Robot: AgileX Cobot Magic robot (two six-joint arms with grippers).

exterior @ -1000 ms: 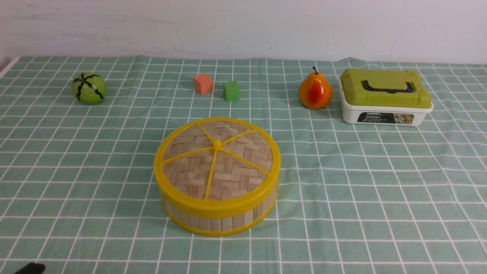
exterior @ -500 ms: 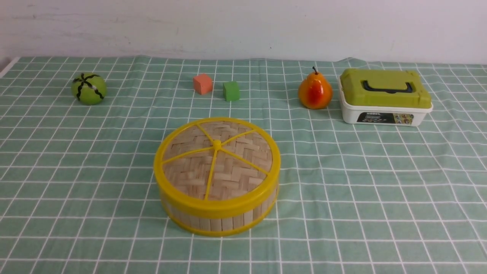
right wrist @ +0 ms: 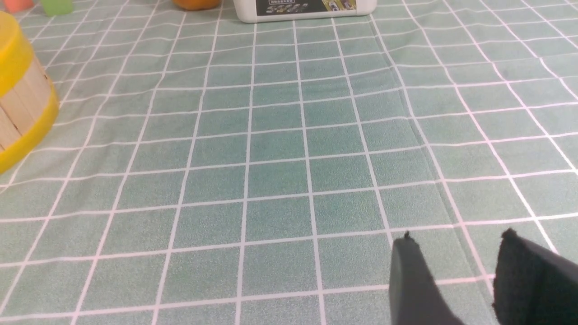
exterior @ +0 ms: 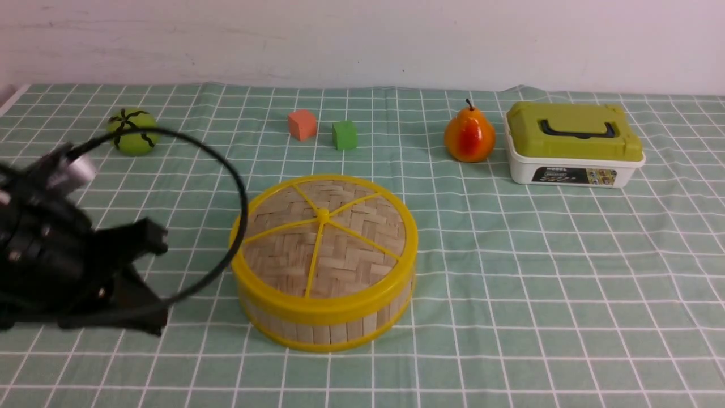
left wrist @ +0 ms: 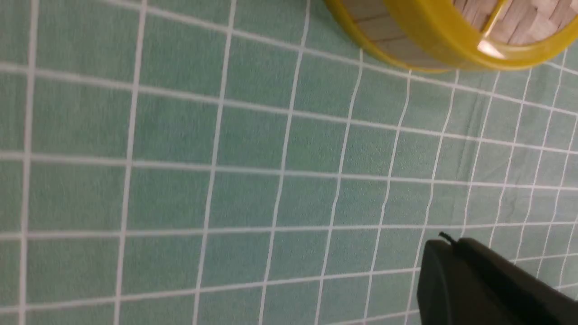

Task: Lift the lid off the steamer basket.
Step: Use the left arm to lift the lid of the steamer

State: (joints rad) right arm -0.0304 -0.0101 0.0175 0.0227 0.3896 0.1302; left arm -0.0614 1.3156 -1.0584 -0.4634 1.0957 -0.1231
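Observation:
The steamer basket [exterior: 328, 331] stands in the middle of the checked cloth, and the lid [exterior: 323, 238] sits flat on it, woven bamboo under a yellow rim and spokes. My left gripper [exterior: 156, 317] hangs well above the cloth just left of the basket without touching it. In the left wrist view its fingers [left wrist: 447, 241] are pressed together with nothing between them, and the lid's rim [left wrist: 451, 49] shows a few squares off. My right gripper [right wrist: 458, 241] stands open over bare cloth, with the basket [right wrist: 18, 113] far off to one side. It does not show in the front view.
At the back stand a green striped ball [exterior: 132, 131], a red cube [exterior: 301, 124], a green cube [exterior: 344, 135], a pear [exterior: 469, 136] and a white box with a green lid [exterior: 572, 147]. The left arm's cable [exterior: 238, 187] loops up close to the basket's left edge.
My left arm has come into the front view from the left and now sits beside the basket. The basket and lid have not moved.

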